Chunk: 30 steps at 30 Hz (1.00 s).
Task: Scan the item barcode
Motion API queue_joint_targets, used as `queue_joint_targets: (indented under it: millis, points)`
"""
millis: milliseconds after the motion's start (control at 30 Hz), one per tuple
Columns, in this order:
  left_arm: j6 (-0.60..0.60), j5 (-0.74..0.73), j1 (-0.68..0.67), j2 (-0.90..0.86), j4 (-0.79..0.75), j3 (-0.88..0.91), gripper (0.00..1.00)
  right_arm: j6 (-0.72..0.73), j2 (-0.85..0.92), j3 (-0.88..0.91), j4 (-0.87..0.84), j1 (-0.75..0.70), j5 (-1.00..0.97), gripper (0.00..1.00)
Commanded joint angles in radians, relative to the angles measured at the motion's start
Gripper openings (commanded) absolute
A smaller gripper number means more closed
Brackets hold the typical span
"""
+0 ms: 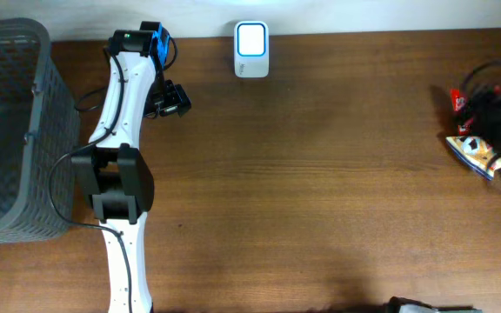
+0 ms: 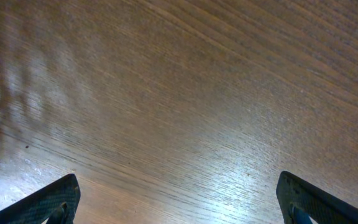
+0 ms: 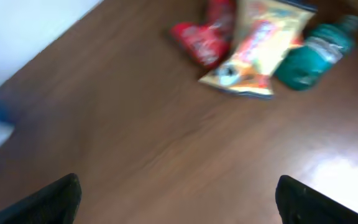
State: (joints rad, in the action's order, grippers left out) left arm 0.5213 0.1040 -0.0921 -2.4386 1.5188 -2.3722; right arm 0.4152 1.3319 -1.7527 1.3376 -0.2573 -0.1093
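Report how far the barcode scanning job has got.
Done: nothing visibly. In hand: nothing; the right hand is open and empty near the red packet, yellow snack bag and green plastic bottle; the left hand is open too. Left: grasp one, present it to the white box-shaped scanner.

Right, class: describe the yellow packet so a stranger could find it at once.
Take the wooden table and go to its right edge, seen from overhead, where three items lie clustered. The yellow packet lies in the middle, between a red packet and a green bottle. It alone is yellow.
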Motion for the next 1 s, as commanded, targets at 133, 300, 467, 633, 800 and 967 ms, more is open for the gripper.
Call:
queue_joint_targets:
  millis: [133, 300, 467, 633, 800, 967]
  points:
    - [0.013, -0.003, 0.001, 0.018, 0.001, 0.001, 0.99, -0.018, -0.245, 0.243, 0.045, 0.267, 0.012, 0.99]
    - [0.013, -0.003, 0.001, 0.018, 0.001, 0.001, 0.99, -0.018, -0.235, 0.271, 0.150, 0.297, 0.031, 0.98]
    - [0.013, -0.003, 0.001, 0.018, 0.001, 0.001, 0.99, -0.018, -0.184, 0.271, 0.149, 0.297, 0.031, 0.99]
    - [0.013, -0.003, 0.002, 0.018, 0.001, 0.001, 0.99, -0.019, -0.113, 0.271, 0.153, 0.297, 0.026, 0.98]
    - [0.013, -0.003, 0.000, 0.018, 0.001, 0.001, 0.99, -0.019, -0.045, 0.271, 0.190, 0.297, 0.043, 0.98]
    - [0.013, -0.003, -0.003, 0.018, 0.001, 0.001, 0.99, -0.019, -0.090, 0.363, 0.015, 0.297, 0.045, 0.98]
